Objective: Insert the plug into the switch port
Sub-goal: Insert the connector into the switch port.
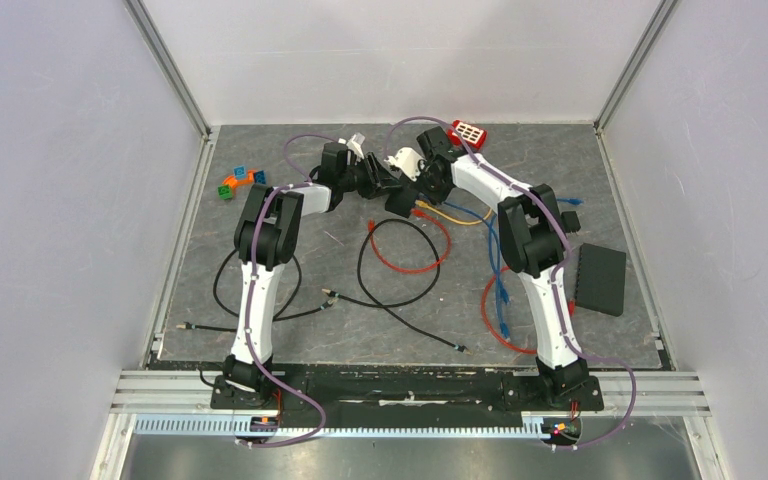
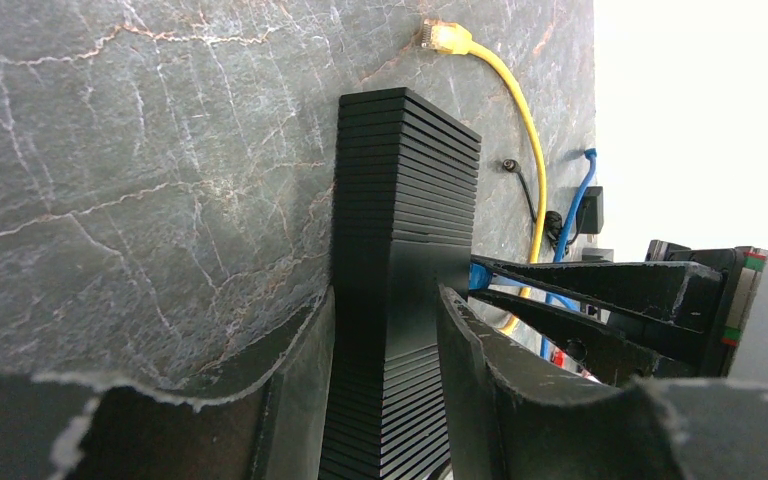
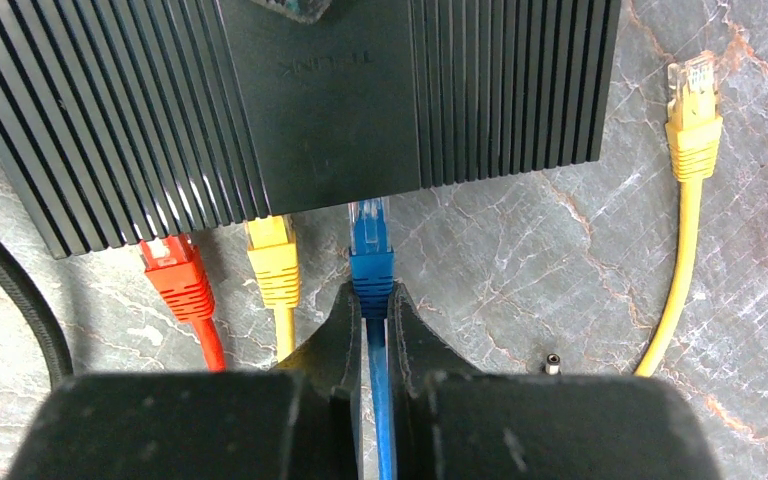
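**Right gripper** (image 3: 372,300) is clenched on the blue cable just behind the plug (image 3: 371,250). The plug's tip sits at a port mouth on the switch (image 3: 330,100), beside the seated yellow plug (image 3: 273,255) and red plug (image 3: 172,265). **Left gripper** (image 2: 385,330) is part open around the switch's sides.

**Risk:** a tilted plug could jam on the port edge, or the cable could slip between the fingers.

**Setting:** grey veined mat (image 3: 520,250), a spare yellow cable (image 3: 685,240), white walls (image 1: 400,60).

Blue plug (image 3: 371,262), black ribbed switch (image 3: 320,100)
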